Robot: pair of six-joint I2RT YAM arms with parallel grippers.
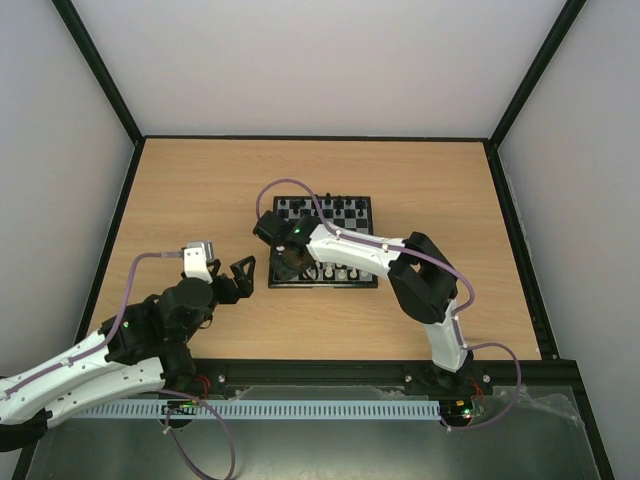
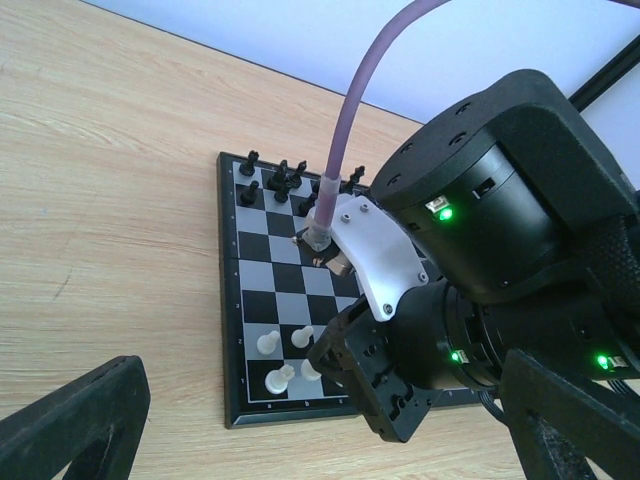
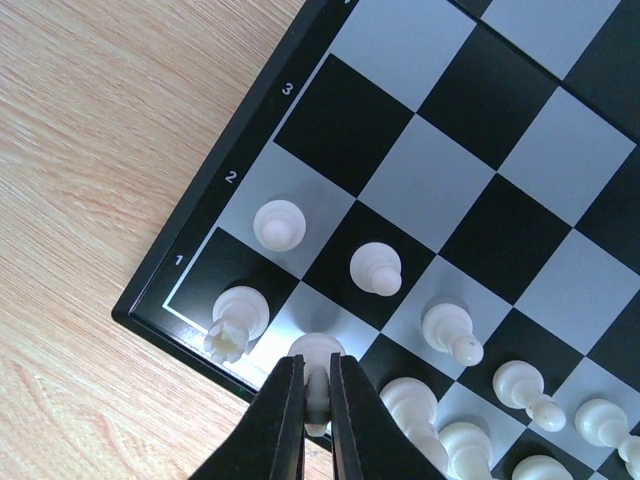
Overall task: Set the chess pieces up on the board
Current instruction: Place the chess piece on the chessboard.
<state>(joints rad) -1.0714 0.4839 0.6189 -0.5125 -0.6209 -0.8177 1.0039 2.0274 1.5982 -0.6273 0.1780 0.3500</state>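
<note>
Chess pieces (image 3: 377, 268), white: most stand on rows 1 and 2 of the board (image 3: 345, 125). My left gripper (image 1: 238, 278) hangs wide open beside it. My right gripper (image 3: 316, 378) pinches 1 piece (image 3: 318, 350) beside the corner rook (image 3: 237, 315). Judged nearly finished.

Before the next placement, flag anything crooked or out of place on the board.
The white corner piece seems to lean toward the board edge, while neighbouring pawns stand upright; it may only be camera angle.
</note>
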